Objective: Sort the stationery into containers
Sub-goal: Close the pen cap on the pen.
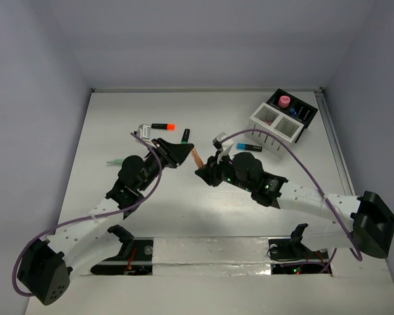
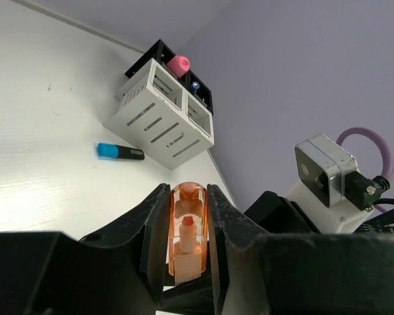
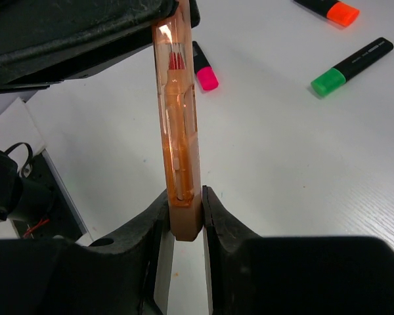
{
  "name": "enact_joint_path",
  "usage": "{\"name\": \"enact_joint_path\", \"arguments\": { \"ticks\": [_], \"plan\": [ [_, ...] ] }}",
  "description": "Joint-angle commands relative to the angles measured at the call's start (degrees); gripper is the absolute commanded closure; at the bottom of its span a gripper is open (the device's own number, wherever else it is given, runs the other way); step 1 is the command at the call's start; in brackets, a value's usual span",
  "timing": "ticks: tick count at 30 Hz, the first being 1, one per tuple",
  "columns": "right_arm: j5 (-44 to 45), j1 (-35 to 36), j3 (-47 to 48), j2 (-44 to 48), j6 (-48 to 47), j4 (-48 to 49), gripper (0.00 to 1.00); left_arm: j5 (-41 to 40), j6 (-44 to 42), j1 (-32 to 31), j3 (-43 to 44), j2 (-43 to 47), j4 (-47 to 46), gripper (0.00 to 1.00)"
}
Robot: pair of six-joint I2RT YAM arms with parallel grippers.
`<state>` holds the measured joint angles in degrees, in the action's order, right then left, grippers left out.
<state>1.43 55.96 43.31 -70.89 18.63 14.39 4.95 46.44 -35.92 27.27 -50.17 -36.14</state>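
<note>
A translucent orange pen (image 1: 197, 157) is held off the table between both grippers. My left gripper (image 1: 184, 152) is shut on its capped end (image 2: 187, 226). My right gripper (image 1: 205, 172) is shut on its solid base end (image 3: 185, 220). The white slatted box (image 1: 274, 123) joined to the black box (image 1: 299, 110) stands at the back right, with a pink-topped item (image 1: 284, 101) in the black part. A blue-capped highlighter (image 1: 248, 147) lies just in front of the white box. Orange-capped (image 1: 163, 126) and green-capped (image 1: 185, 136) highlighters lie behind the left gripper. A pink-capped one (image 3: 205, 69) shows in the right wrist view.
The small grey and white camera on my left gripper shows by the orange-capped highlighter. A pale green item (image 1: 113, 162) lies at the left, beside the left arm. The purple cables arch over both arms. Grey walls close the table's back and sides.
</note>
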Motion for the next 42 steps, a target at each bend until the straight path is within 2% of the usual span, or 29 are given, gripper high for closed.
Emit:
{"name": "enact_joint_path", "arguments": {
  "ticks": [1,11,22,33,42],
  "plan": [
    [-1.0,0.3,3.3,1.3,-1.6,1.3,1.00,2.3,-2.3,-0.4,3.8,0.6,2.0,1.00],
    [0.9,0.3,4.1,2.4,-3.5,0.4,1.00,6.6,-1.6,-0.9,3.6,-1.2,1.3,1.00],
    [2.2,0.3,6.3,2.1,-5.7,1.8,1.00,6.3,-0.3,-3.5,0.9,-2.4,-0.6,1.00],
    [2.2,0.3,9.0,2.9,-7.7,1.3,1.00,0.4,0.1,-11.2,-1.0,-5.0,-2.3,1.00],
    [3.8,0.3,11.4,5.1,-10.5,-0.4,1.00,-2.7,0.8,-14.8,-2.7,-6.9,-3.3,1.00]
  ]
}}
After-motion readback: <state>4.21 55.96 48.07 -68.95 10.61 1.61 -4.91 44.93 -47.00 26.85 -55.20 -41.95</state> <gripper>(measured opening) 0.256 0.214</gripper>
